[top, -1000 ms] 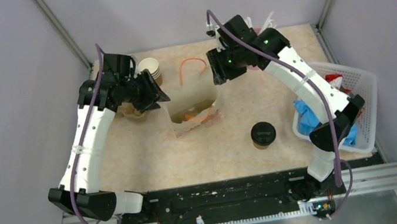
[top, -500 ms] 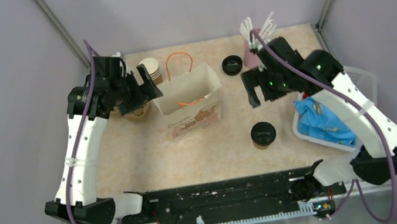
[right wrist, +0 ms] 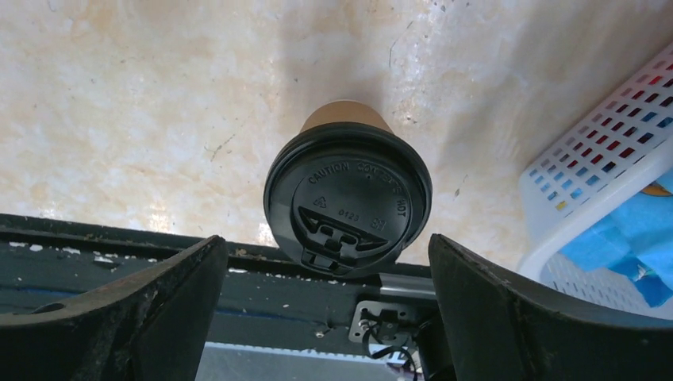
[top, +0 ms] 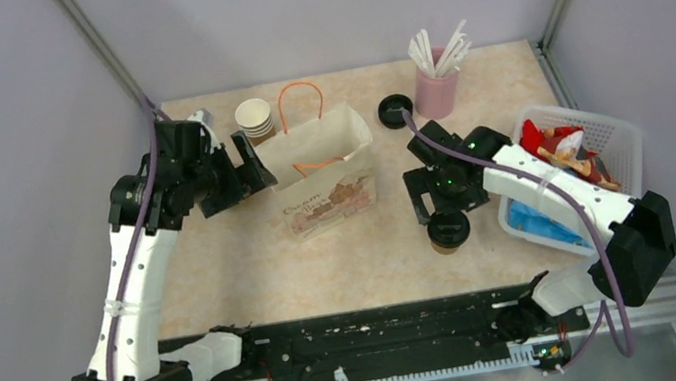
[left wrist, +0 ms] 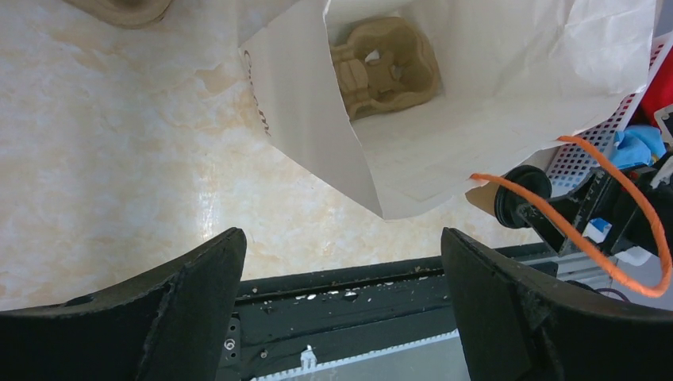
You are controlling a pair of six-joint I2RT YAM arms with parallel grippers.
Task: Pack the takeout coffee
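jaws wide (empty), right gripper [right wrist: 325, 246] by coffee [right wrist: 348, 198]

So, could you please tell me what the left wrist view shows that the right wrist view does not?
Only the left wrist view shows the open paper bag, the cardboard cup carrier lying at its bottom, and its orange handle. Only the right wrist view shows the takeout coffee close up, lid lettering visible, standing between the fingers of the open right hand. Both show the table, the black rail at its near edge, the white basket and the coffee, which is small and partly hidden in the left wrist view.
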